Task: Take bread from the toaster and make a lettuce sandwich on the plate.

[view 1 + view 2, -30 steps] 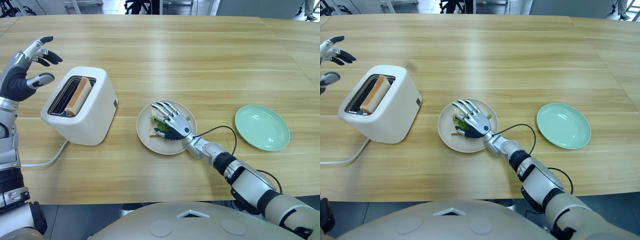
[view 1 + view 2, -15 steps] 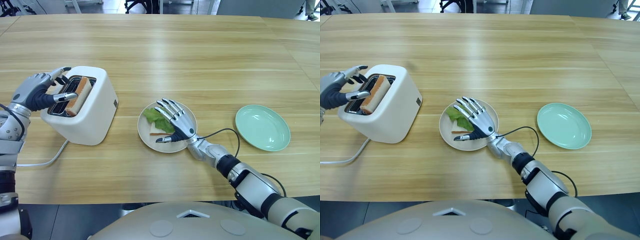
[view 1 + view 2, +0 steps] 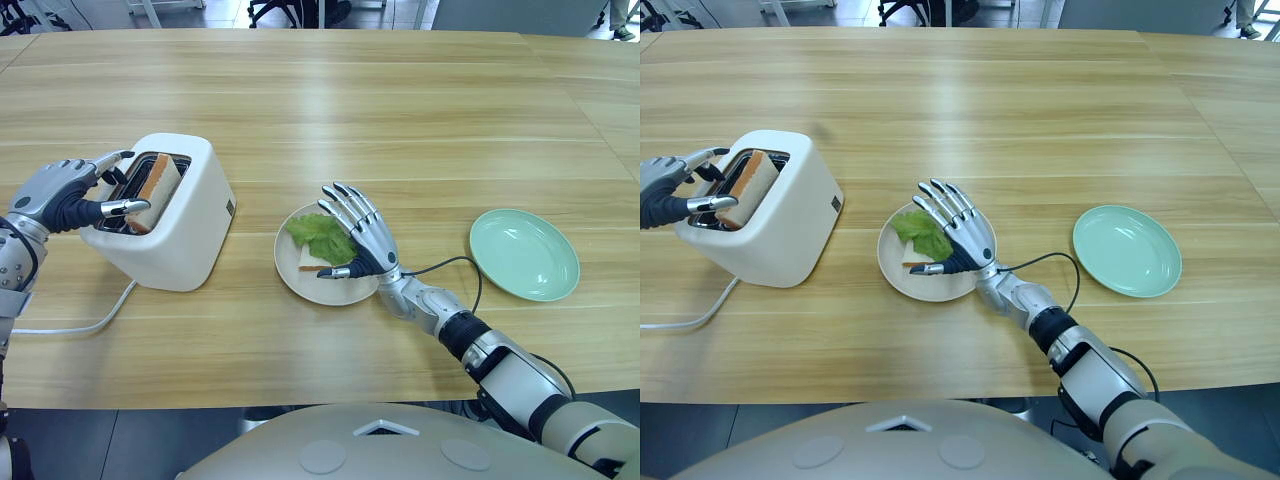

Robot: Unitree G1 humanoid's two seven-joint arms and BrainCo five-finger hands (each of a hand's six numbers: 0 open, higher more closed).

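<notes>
**Bench inspection: sandwich half built, second slice in toaster**

The wooden table (image 3: pixel 400 110) carried all items. The white toaster (image 3: pixel 190 240) stood on it and is taken as the reference point. A pale green plate (image 3: pixel 524 254) lay well to the right of the toaster and had nothing on it. A beige plate (image 3: pixel 288 262) lay between the toaster and the green plate, nearer the toaster.

The right robot hand (image 3: pixel 362 238) hung over the side of the beige plate farther from the toaster. It was released, its fingers spread straight, and it held nothing. The left robot hand (image 3: pixel 62 192) was at the left end of the toaster, level with the slot. Whether it had a grip on anything could not be told.

A lettuce leaf (image 3: pixel 318 235) rested on the beige plate, right of the toaster, lying over a bread slice (image 3: pixel 312 262). A second bread slice (image 3: pixel 157 183) stood on edge in the toaster's slot, its top clear of the opening.
</notes>
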